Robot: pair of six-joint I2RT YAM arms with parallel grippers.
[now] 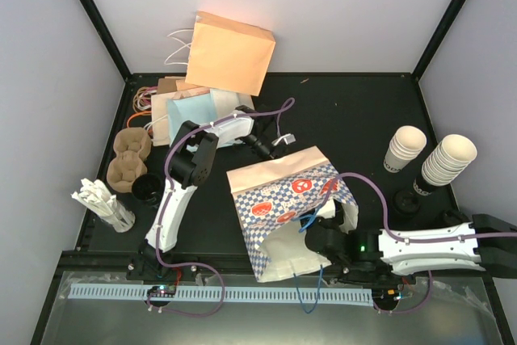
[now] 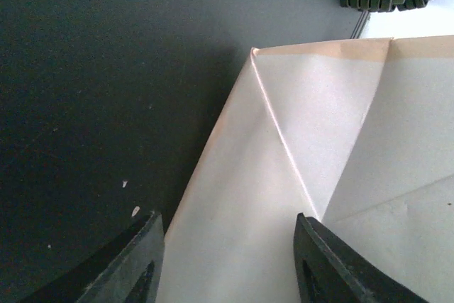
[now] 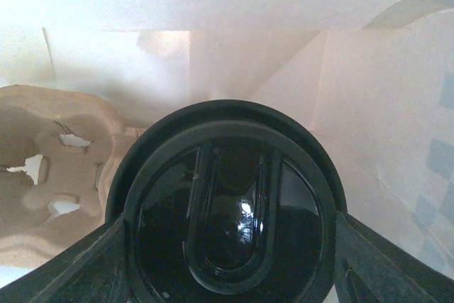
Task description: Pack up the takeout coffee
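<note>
Packing takeout coffee [image 3: 227,196] inside the checked bag [image 1: 279,191].
Right gripper [image 3: 227,246] pinches it; left gripper [image 2: 234,260] spread at bag's twelve o'clock; release next.

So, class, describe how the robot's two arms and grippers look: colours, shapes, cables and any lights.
Both the left arm and the right arm have smooth white shells between black joints. A purplish-grey cable loops along each. A small green light glows by the right one. The left gripper and right gripper have matt black fingers.
</note>
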